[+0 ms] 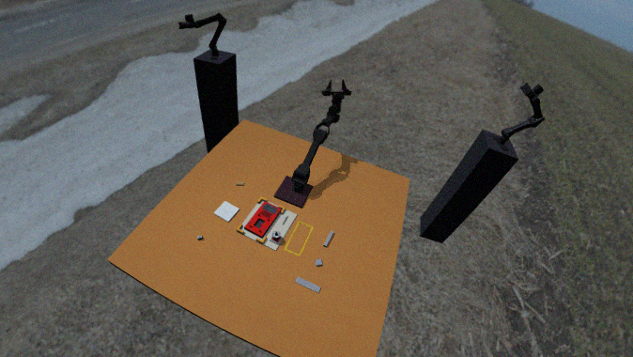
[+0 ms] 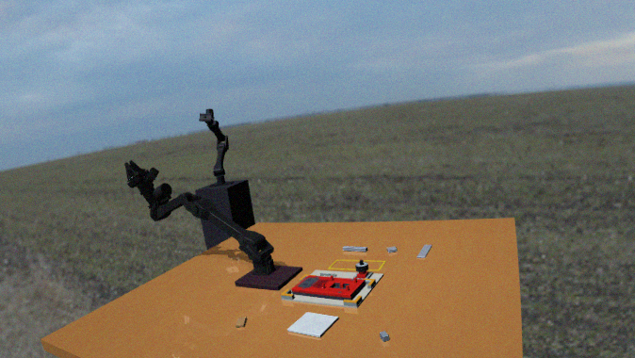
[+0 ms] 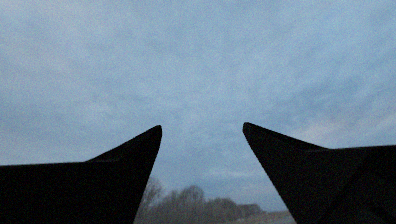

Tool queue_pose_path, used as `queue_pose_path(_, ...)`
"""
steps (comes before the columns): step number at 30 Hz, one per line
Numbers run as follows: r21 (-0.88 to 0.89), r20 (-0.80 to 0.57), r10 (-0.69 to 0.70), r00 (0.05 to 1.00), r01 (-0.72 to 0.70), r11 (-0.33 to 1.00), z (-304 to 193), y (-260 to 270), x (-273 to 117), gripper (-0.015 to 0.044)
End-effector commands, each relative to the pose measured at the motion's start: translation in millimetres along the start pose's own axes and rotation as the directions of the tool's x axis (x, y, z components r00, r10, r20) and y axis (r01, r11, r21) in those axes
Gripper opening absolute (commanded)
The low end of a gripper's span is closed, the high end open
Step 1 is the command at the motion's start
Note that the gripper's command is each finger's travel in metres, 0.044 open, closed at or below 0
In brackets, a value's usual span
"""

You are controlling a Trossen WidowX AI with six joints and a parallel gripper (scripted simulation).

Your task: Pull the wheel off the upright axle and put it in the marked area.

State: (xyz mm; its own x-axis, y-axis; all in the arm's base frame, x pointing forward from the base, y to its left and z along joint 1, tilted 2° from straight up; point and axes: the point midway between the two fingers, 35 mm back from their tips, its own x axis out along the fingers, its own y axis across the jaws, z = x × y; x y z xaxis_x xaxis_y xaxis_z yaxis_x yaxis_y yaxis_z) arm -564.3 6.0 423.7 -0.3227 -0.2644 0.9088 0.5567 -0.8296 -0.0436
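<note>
I am looking at the orange table, the largest thing here, with two dark pedestals standing beyond its edges in the top view, each carrying another arm. My own arm is rising from a dark base plate on the table and leaning away from the parts. Next in size, a pale board is lying in front of that plate, bearing a red block between yellow corner pieces. Beside the board, the yellow outline is marking the target area, and nothing is lying inside it. A white square tile is resting on the board's other side. My gripper is hanging high, well apart from the board, its fingers spreading wide with only sky between their tips in the wrist view. Smallest of these, the dark-and-pale wheel is sitting on the upright axle at the board's corner, outside the outline.
</note>
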Motion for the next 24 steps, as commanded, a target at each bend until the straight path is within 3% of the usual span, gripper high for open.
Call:
queue_pose_path(1, -0.001, -0.001, -0.002, 1.0, 0.002, 1.0, 0.4, -0.7, 0.0, 0.0374)
queue_pose_path(4, -0.016, -0.009, -0.026, 1.0, 0.026, 1.0, 6.4, -11.4, -0.2, 0.03)
queue_pose_path(24, -0.243, -0.08, -0.253, 0.964, 0.227, 0.943, 109.9, -137.0, -30.8, 0.03)
